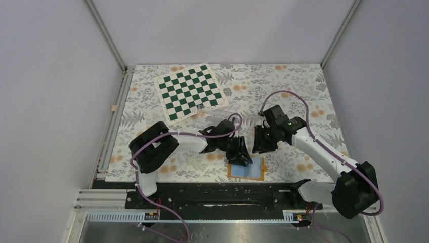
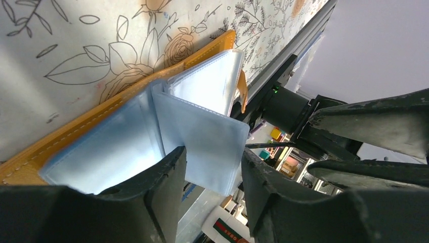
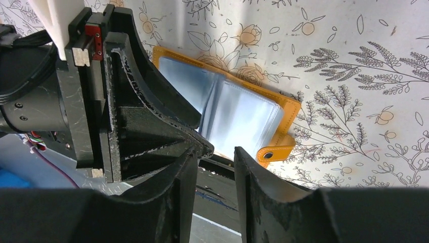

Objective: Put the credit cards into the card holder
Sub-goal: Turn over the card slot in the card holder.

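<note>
The card holder (image 1: 252,169) lies open on the floral counter (image 1: 303,91) at its 6 o'clock edge, light blue sleeves up and orange rim showing all round. It sits just short of the black base plate (image 1: 227,195) that carries both arms.

The left tool (image 1: 242,157) hangs over the holder's 10 o'clock corner and hides that part from above. Its fingers (image 2: 162,192) stand apart. One clear sleeve (image 2: 202,131) stands up from the fold and reaches into the gap between them, and neither finger visibly pinches it.

The right tool (image 1: 261,147) is at the holder's 1 o'clock, just off its far edge and close to the left tool. Its fingers are also apart, by a narrow gap, with nothing in it. From the right wrist, the left tool's black body blocks the 9 o'clock half of the holder. The rest is clear to see, including the orange snap tab (image 3: 269,153) (a dark stud in its middle) at the holder's 5 o'clock corner.

Farther back, a green-and-white chessboard (image 1: 190,91) lies tilted at the counter's 11 o'clock. A clear plastic box (image 1: 215,115) touches the board's 5 o'clock corner, behind the left arm's wrist. What it holds cannot be made out.
</note>
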Robot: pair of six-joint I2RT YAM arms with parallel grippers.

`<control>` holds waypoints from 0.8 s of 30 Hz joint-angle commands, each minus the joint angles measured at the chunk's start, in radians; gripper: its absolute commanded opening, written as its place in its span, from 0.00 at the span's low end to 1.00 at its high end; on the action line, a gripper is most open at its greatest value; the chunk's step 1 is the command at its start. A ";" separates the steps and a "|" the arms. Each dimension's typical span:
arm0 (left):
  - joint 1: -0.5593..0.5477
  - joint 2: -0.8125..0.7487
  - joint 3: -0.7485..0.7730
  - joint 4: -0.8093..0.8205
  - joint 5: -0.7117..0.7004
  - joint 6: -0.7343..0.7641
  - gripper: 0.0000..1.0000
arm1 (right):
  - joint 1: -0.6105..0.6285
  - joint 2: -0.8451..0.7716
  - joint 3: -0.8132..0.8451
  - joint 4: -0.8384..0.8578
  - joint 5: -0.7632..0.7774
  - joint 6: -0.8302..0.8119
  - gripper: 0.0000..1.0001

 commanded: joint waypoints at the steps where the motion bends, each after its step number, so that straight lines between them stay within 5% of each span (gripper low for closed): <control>1: -0.002 -0.014 0.038 0.059 0.030 -0.005 0.46 | -0.012 0.005 0.036 -0.026 -0.007 -0.021 0.40; 24: -0.077 0.109 0.107 0.261 0.106 -0.134 0.54 | -0.101 0.024 0.115 -0.026 -0.047 -0.046 0.48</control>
